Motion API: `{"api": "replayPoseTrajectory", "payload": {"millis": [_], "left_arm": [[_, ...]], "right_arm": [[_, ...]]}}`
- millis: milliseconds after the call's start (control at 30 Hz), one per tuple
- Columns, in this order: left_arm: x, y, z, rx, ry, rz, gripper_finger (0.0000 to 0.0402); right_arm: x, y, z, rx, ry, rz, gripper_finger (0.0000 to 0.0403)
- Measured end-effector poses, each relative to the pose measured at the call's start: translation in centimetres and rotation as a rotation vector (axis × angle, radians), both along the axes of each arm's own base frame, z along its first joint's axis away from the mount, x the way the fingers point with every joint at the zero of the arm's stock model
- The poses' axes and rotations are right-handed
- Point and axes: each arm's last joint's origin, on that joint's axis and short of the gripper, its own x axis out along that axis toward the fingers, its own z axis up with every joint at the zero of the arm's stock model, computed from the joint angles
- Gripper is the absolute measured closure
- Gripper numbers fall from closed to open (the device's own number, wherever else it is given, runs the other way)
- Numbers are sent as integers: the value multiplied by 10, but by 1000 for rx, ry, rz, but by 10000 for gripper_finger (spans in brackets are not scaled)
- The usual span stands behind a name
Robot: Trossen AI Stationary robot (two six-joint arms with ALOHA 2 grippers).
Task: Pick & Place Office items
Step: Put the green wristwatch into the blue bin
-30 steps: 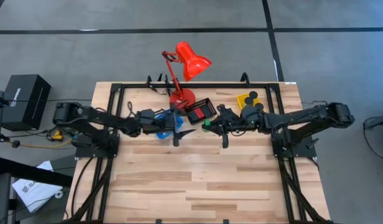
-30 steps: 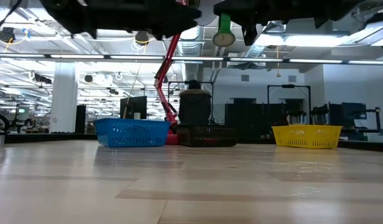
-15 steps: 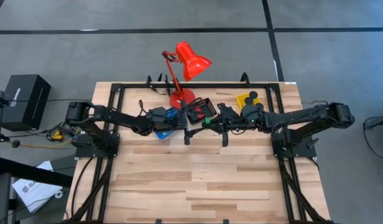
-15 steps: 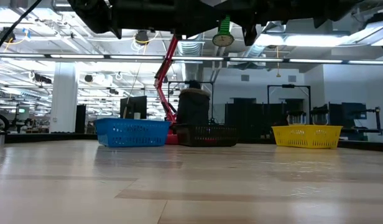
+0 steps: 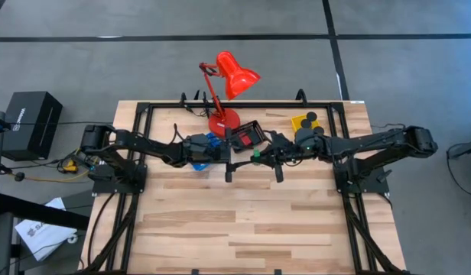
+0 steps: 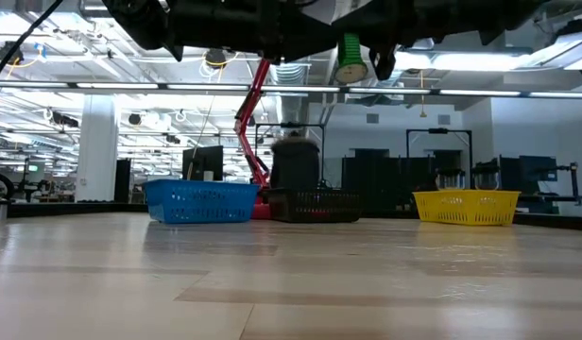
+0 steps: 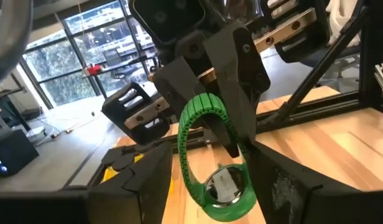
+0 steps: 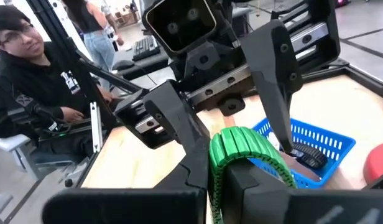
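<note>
Above the counter [image 5: 243,214] near the black tray [image 5: 247,135], right tool [image 5: 260,153] is clamping the green wristwatch while left tool [image 5: 231,155], fingers apart, is bracketing it — early release risks dropping it.

The wristwatch pinched by the right pincer is bright green with a ribbed rim and a silvery face. Both pincers, left [image 5: 229,155] and right [image 5: 254,156], are black. Behind the left pincer sits a blue mesh tray [image 6: 200,201]; just behind where the pincers meet, a black tray [image 5: 246,136] with red inside. A red lamp [image 5: 228,84] stands beyond that. Behind the right pincer is a yellow tray [image 6: 466,207] holding black round pieces [image 5: 312,118]. The table [image 5: 243,221] is pale striped wood.
</note>
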Motion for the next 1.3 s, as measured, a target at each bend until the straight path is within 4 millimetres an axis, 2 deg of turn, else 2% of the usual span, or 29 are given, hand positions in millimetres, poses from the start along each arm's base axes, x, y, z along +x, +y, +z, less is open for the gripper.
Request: {"api": "replayPoseTrajectory", "payload": {"millis": [433, 800, 933, 1033, 1133, 1300], "left_arm": [[-1, 0, 2, 4, -10, -5, 215], [0, -1, 0, 2, 14, -29, 224], [0, -3, -2, 9, 40, -49, 216], [0, 0, -3, 69, 55, -2, 211], [-2, 1, 2, 56, 35, 27, 209], [-2, -3, 1, 42, 33, -66, 214]], "right_arm": [[4, 3, 2, 19, -68, 80, 396], [3, 3, -1, 101, -23, 92, 390], [-2, 4, 6, 102, -44, 125, 390], [-6, 5, 11, 101, -51, 146, 396], [-9, 7, 13, 100, -54, 146, 397], [-9, 5, 14, 97, -62, 133, 392]]}}
